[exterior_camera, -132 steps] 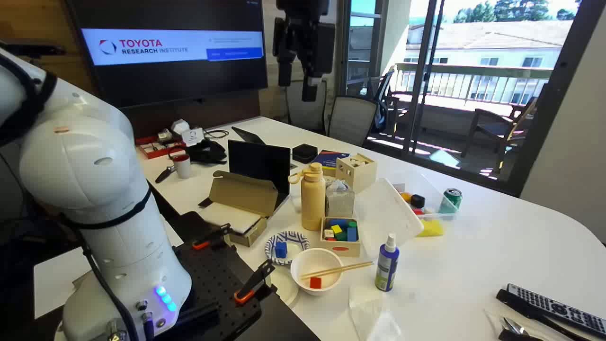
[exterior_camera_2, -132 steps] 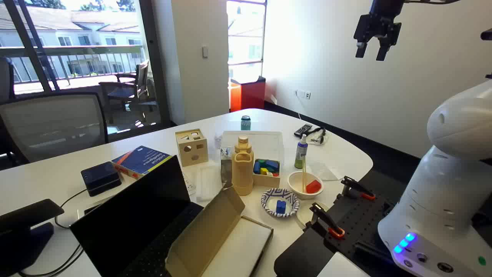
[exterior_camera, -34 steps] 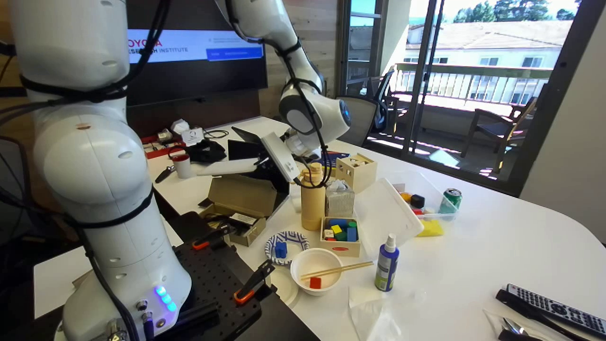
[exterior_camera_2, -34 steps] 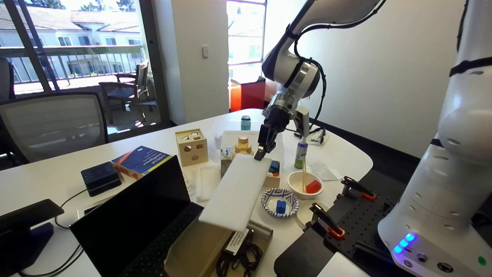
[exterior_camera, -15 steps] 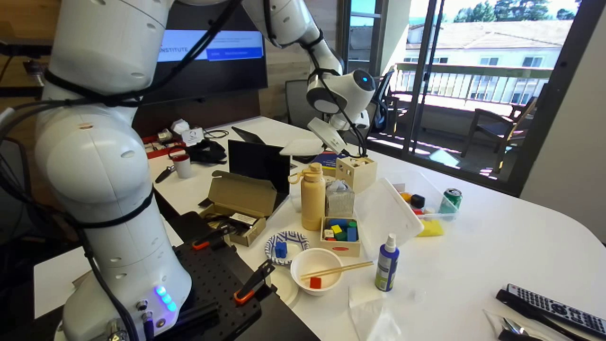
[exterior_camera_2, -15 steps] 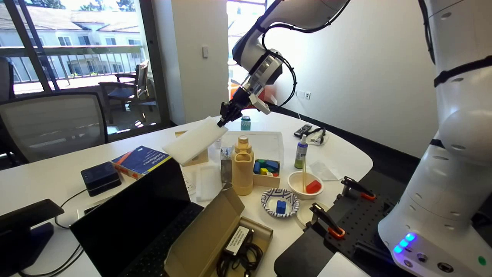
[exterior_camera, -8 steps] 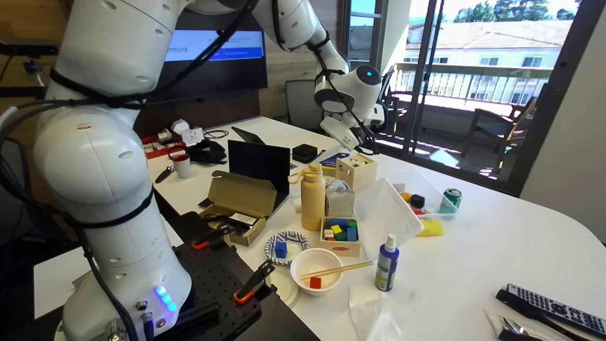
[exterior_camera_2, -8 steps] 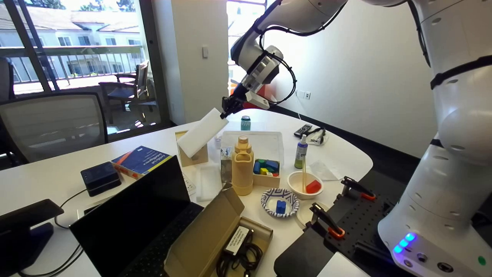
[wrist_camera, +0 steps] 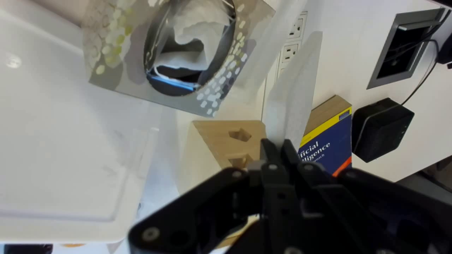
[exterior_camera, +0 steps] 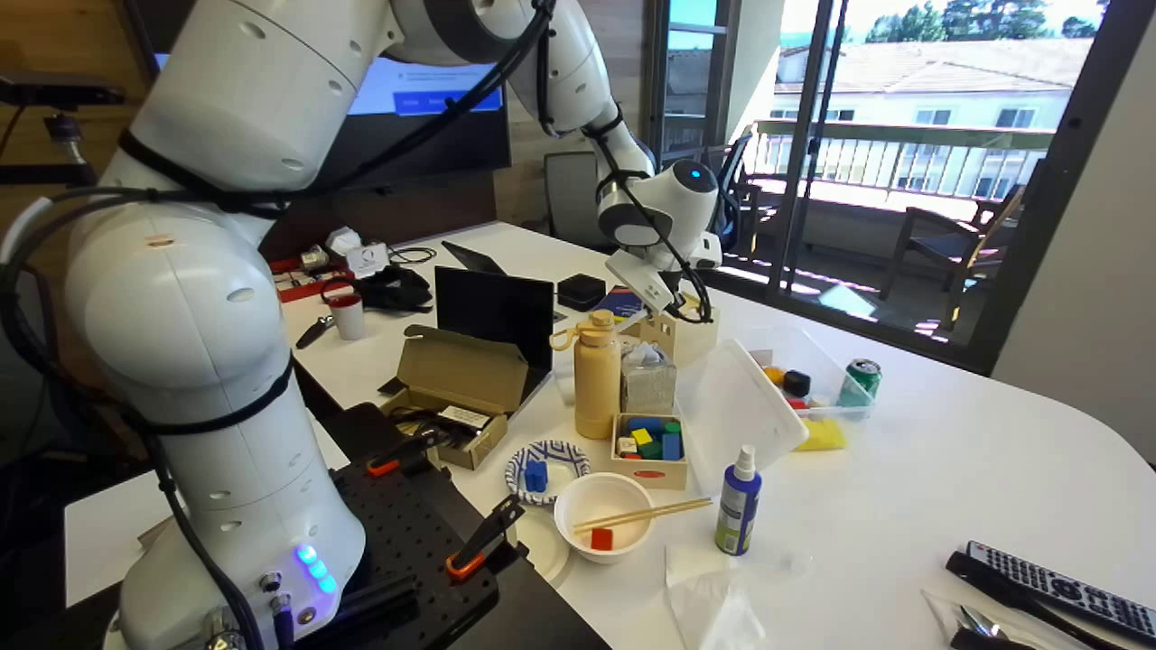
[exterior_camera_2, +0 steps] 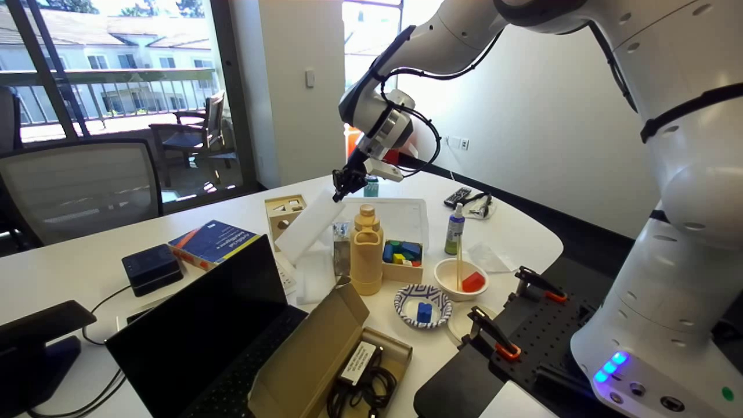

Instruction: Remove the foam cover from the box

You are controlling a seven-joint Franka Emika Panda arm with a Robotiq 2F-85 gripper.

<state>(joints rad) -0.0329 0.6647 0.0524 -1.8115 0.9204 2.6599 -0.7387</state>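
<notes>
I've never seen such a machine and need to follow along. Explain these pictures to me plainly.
The big white machine is a robot arm, ending in a black gripper. Two views come from cameras outside the robot, the third from a camera on its wrist. On the white table are a laptop, a yellowish bottle, a white bowl with chopsticks, a spray bottle and more. The gripper is pinching one end of a white foam cover. That cover is out of the open cardboard box, where black cables show.
</notes>
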